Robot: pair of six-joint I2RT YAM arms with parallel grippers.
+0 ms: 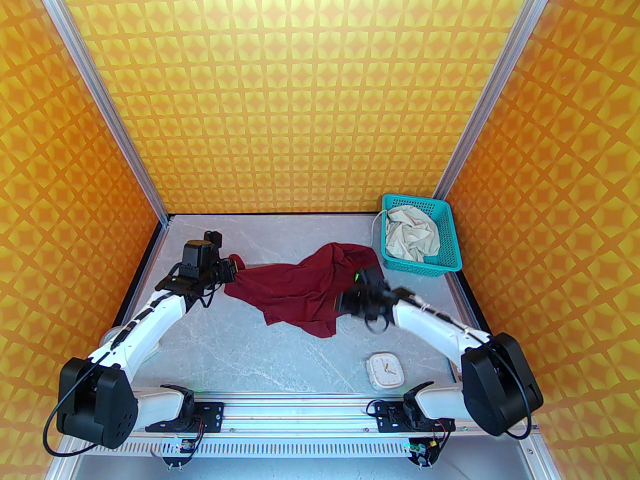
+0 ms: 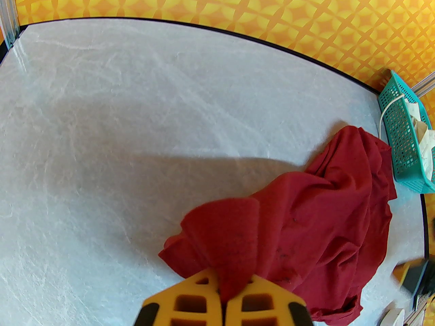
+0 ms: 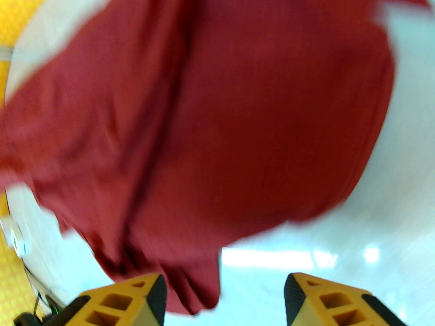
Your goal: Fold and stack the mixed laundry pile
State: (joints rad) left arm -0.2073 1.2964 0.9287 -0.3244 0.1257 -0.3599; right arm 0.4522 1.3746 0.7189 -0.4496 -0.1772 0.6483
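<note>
Here, left claw [image 2: 222, 295] pinches shirt [image 2: 323, 222] edge; bare table [image 2: 102, 131] beyond.

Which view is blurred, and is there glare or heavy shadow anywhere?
Right wrist view: motion blur smears the maroon shirt, with glare spots on the table. Left wrist view: sharp, fisheye-bent table edge, broad shadow beside the shirt. Top external view: sharp, evenly lit.

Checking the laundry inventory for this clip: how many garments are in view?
2. The maroon shirt lies crumpled mid-table, pinched by the left gripper; the cream shorts sit in the teal basket. More could hide beneath.
</note>
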